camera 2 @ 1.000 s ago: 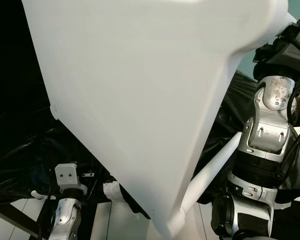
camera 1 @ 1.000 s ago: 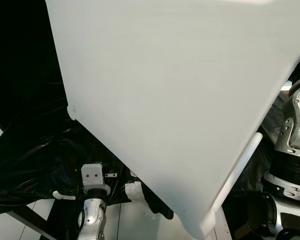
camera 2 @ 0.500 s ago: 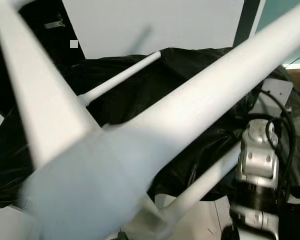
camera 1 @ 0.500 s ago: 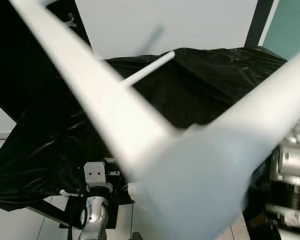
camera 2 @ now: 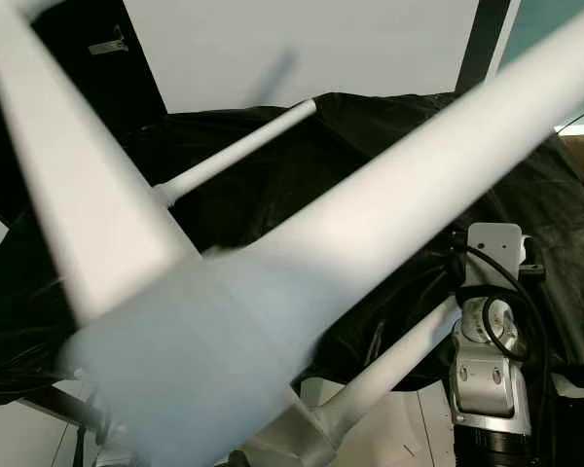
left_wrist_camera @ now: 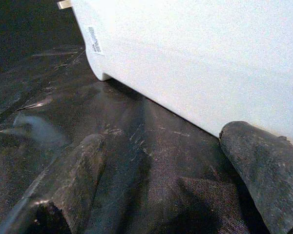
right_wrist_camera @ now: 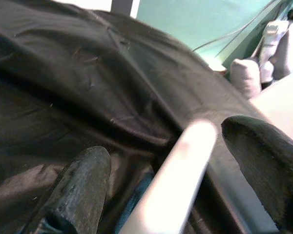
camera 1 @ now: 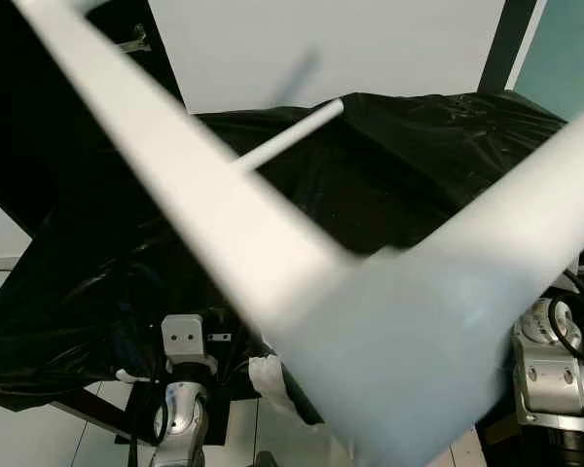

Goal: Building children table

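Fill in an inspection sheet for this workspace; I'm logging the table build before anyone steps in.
Surface: black plastic sheet draped over a dark frame.
Job's things: white tabletop tilted up close to the head camera; white legs jut out over the sheet.
Clutter: nothing seen.
Grippers: left gripper open, one finger touching the tabletop edge; right gripper open, jaws either side of a white leg.
Cables: black cables looped at the right arm.
Surroundings: pale wall panel, teal wall, light floor tiles.
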Tool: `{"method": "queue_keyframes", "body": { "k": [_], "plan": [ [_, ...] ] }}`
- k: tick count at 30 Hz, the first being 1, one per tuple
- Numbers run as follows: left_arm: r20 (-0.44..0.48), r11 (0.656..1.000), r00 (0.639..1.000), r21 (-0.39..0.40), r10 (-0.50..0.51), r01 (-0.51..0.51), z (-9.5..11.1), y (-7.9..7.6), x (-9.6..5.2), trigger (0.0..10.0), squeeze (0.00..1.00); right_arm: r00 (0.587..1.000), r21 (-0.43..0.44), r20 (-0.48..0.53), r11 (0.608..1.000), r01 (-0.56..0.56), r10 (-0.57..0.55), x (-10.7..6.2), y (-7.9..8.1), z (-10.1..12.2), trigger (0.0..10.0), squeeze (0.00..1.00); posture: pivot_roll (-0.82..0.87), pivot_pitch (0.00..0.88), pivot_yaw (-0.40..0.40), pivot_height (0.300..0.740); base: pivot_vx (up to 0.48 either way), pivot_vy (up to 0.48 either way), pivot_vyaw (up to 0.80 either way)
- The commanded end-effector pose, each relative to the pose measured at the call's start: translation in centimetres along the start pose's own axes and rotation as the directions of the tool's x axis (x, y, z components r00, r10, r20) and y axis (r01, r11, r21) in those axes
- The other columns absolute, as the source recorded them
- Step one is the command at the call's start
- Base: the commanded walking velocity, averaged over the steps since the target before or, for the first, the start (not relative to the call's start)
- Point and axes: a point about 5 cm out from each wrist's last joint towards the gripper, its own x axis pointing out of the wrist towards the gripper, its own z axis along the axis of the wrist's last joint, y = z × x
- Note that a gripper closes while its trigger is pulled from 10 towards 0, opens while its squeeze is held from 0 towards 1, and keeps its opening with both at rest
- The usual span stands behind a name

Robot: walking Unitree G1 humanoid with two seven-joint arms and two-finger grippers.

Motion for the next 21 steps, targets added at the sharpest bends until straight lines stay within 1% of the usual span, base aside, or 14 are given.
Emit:
{"method": "queue_keyframes", "body": {
  "k": [1, 3, 4, 5, 6, 7, 10, 12, 14, 17, 21],
  "plan": [
    [-0.026, 1.000, 0.999, 0.010, -0.024, 0.024, -0.3, -0.1, -0.1, 10.0, 0.00, 0.999, -0.024, 0.043, 1.000, 0.013, -0.012, 0.0, -0.1, 0.8, 10.0, 0.00, 0.09, 0.000, 0.067, 0.740, 0.000, 0.000, 0.00],
    [-0.025, 1.000, 0.999, 0.010, -0.024, 0.024, -0.3, -0.2, 0.0, 10.0, 0.00, 0.996, -0.060, 0.085, 0.998, 0.020, -0.015, 0.2, -0.2, 1.3, 10.0, 0.00, 0.09, 0.000, 0.066, 0.740, 0.000, 0.000, 0.00],
    [-0.025, 1.000, 0.999, 0.010, -0.024, 0.024, -0.3, -0.2, 0.0, 10.0, 0.00, 0.996, -0.060, 0.085, 0.998, 0.020, -0.015, 0.2, -0.2, 1.3, 10.0, 0.00, 0.09, 0.000, 0.066, 0.740, 0.000, 0.000, 0.00],
    [-0.024, 1.000, 0.999, 0.010, -0.023, 0.023, -0.3, -0.2, 0.0, 10.0, 0.00, 0.994, -0.087, 0.113, 0.996, 0.019, -0.009, 0.3, -0.2, 1.7, 10.0, 0.00, 0.10, 0.000, 0.065, 0.740, 0.000, 0.000, 0.00],
    [-0.024, 1.000, 0.999, 0.010, -0.023, 0.023, -0.3, -0.2, 0.0, 10.0, 0.00, 0.994, -0.087, 0.113, 0.996, 0.019, -0.009, 0.3, -0.2, 1.7, 10.0, 0.00, 0.10, 0.000, 0.065, 0.740, 0.000, 0.000, 0.00],
    [-0.023, 1.000, 0.999, 0.010, -0.022, 0.022, -0.3, -0.2, 0.0, 10.0, 0.00, 0.992, -0.104, 0.130, 0.994, 0.018, -0.005, 0.2, -0.2, 1.9, 10.0, 0.00, 0.10, 0.000, 0.065, 0.740, 0.000, 0.000, 0.00],
    [-0.023, 1.000, 1.000, 0.012, -0.018, 0.019, -0.3, -0.1, 0.0, 10.0, 0.00, 0.990, -0.109, 0.139, 0.994, 0.006, 0.009, 0.2, 0.1, 2.0, 10.0, 0.00, 0.10, 0.000, 0.065, 0.740, 0.000, 0.000, 0.00],
    [-0.023, 1.000, 1.000, 0.014, -0.015, 0.015, -0.3, 0.0, 0.0, 10.0, 0.00, 0.989, -0.111, 0.145, 0.994, -0.006, 0.022, -0.1, 0.6, 2.0, 10.0, 0.00, 0.10, 0.000, 0.067, 0.740, 0.000, 0.000, 0.00],
    [-0.023, 1.000, 1.000, 0.014, -0.015, 0.015, -0.3, 0.0, 0.0, 10.0, 0.00, 0.989, -0.111, 0.145, 0.994, -0.006, 0.022, -0.1, 0.6, 2.0, 10.0, 0.00, 0.10, 0.000, 0.067, 0.740, 0.000, 0.000, 0.00],
    [-0.021, 1.000, 1.000, 0.018, -0.012, 0.013, -0.2, 0.2, 0.1, 10.0, 0.00, 0.987, -0.113, 0.155, 0.993, -0.016, 0.033, -0.3, 1.1, 2.1, 10.0, 0.00, 0.11, 0.000, 0.072, 0.740, 0.000, 0.000, 0.00],
    [-0.020, 1.000, 1.000, 0.019, -0.013, 0.013, -0.2, 0.2, 0.2, 10.0, 0.00, 0.987, -0.109, 0.160, 0.994, -0.009, 0.027, -0.3, 1.1, 2.2, 10.0, 0.00, 0.10, 0.000, 0.074, 0.740, 0.000, 0.000, 0.00]
  ]
}}
